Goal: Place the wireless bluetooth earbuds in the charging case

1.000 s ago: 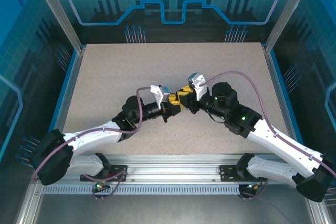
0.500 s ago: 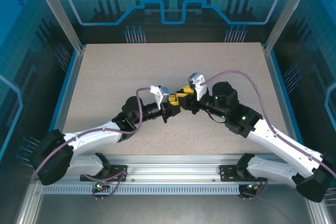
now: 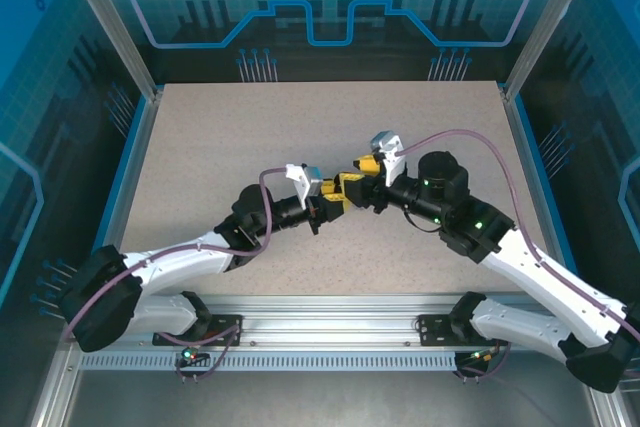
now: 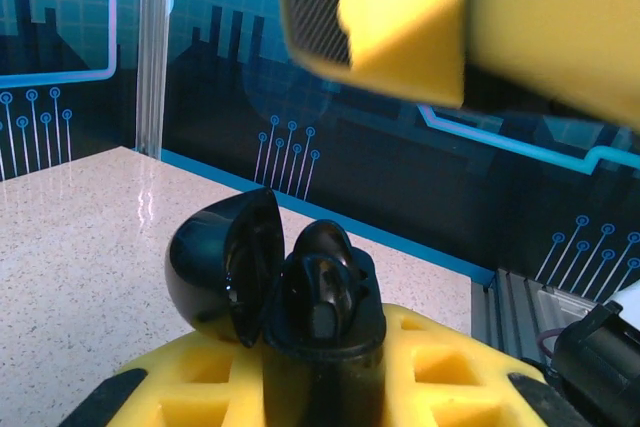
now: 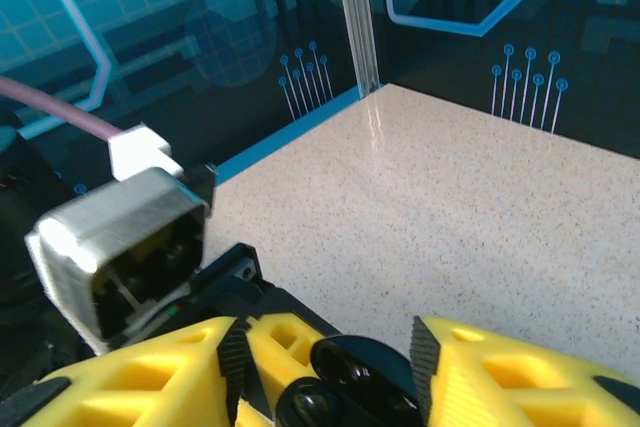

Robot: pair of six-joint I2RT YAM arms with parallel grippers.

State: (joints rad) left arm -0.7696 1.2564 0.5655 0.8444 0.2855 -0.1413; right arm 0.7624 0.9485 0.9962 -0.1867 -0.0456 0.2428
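A black charging case [image 4: 322, 332] stands upright between my left gripper's [image 4: 322, 372] yellow fingers [image 4: 195, 382], which are shut on its body. Its domed lid [image 4: 215, 262] hangs open to the left. A glossy black earbud [image 4: 322, 292] sits in the case, with a second rounded black one [image 4: 325, 242] just behind it. My right gripper [image 5: 328, 357] is open, its ribbed pads [image 5: 424, 352] on either side of the lid [image 5: 365, 372] with a gap. From above, both grippers meet at mid-table, left gripper [image 3: 328, 203], right gripper [image 3: 356, 183].
One finger [image 4: 400, 17] of the right gripper hangs close over the case in the left wrist view. The left wrist's camera housing [image 5: 110, 247] sits close on the left in the right wrist view. Speckled tabletop [image 3: 300, 127] is bounded by blue side rails and glass walls.
The right gripper's jaws have spread apart from near shut. The right arm has drawn back a little to the right. The left arm and the case have stayed put.
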